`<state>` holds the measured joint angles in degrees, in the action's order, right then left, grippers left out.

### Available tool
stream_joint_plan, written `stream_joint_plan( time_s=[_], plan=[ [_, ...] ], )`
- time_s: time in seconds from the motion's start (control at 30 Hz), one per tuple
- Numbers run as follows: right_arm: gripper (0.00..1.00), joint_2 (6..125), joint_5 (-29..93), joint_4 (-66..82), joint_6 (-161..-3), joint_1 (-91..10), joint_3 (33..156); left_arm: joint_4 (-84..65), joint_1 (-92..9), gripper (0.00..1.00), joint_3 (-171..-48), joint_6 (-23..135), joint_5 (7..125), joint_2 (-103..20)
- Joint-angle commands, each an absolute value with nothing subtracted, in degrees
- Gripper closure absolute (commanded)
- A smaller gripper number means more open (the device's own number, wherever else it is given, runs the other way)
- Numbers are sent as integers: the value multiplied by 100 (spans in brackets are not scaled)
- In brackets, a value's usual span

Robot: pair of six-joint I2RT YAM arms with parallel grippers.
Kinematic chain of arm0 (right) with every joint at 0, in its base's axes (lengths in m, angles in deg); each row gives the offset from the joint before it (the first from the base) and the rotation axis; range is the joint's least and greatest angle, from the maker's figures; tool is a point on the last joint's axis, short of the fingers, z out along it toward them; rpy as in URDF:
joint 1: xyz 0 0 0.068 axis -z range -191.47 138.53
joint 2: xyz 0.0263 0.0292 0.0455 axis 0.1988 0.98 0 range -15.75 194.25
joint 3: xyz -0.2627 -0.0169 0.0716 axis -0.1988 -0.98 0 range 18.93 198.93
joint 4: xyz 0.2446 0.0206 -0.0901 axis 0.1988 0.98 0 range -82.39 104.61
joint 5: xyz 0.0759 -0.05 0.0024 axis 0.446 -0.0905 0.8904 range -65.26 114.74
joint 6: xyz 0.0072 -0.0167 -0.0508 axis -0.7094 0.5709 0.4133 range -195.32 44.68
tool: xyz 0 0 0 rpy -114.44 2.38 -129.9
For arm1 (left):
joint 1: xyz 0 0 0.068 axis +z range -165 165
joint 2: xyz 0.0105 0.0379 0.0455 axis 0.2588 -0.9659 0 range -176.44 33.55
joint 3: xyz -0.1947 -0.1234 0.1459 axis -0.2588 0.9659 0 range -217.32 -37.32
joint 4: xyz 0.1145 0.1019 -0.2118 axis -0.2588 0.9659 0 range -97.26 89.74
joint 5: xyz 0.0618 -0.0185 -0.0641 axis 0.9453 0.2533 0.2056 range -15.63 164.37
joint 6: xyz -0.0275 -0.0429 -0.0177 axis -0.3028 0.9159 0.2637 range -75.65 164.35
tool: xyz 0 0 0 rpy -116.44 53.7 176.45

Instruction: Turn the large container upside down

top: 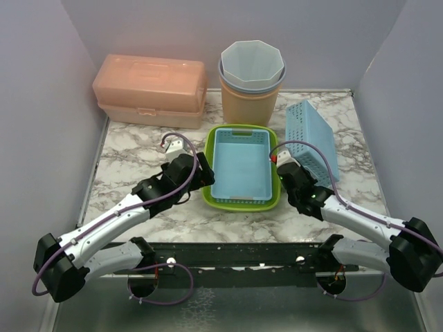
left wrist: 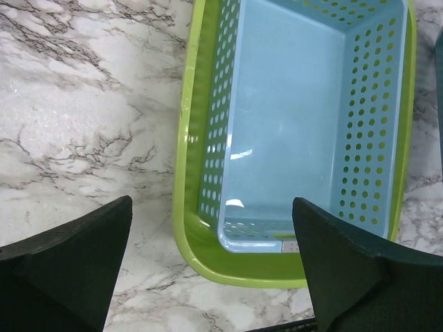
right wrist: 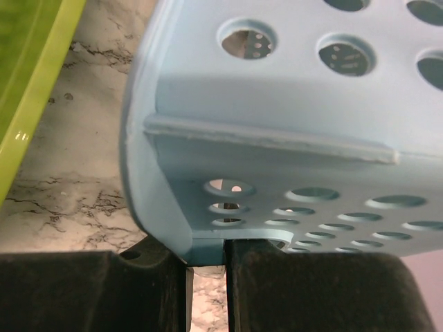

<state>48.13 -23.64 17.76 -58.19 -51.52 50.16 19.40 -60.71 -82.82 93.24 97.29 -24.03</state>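
Right wrist view: right pincer (right wrist: 206, 266) clamps the rim of the tilted blue basket (right wrist: 291, 131) (left pincer (left wrist: 211, 207) open); roll it over slowly.

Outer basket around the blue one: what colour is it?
Lime green; the outer basket shows best in the top external view.

Soft, even light from overhead fills all three views; shadows on the bench (top: 128, 149) are faint. Small white glints sit in the nested blue tray (left wrist: 284, 104). The tilted blue basket (right wrist: 291, 124) looms close and soft-edged above my dark, nearly featureless right claw (right wrist: 206, 277).
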Motion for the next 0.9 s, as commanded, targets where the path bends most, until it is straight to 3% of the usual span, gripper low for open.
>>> stream_joint_plan(
  time_s=[0.0, 0.37, 0.67, 0.87],
  plan=[
    [94, 4691, -2157, 1888, -5782, -5121, 4909, 2371, -6045, 1, -8838, 9633, 9828, -2504],
    [94, 4526, -2719, 1426, -5619, -5110, 4667, 4332, -6044, 1, -11606, 10754, 9976, -3760],
    [95, 4521, -3152, 1413, -6000, -5110, 5058, 4422, -5965, 1, -12396, 11231, 9637, -3839],
    [94, 4003, -3138, 1390, -5981, -5111, 5046, 4383, -5952, 1, -12236, 11651, 9662, -4001]
  ],
)
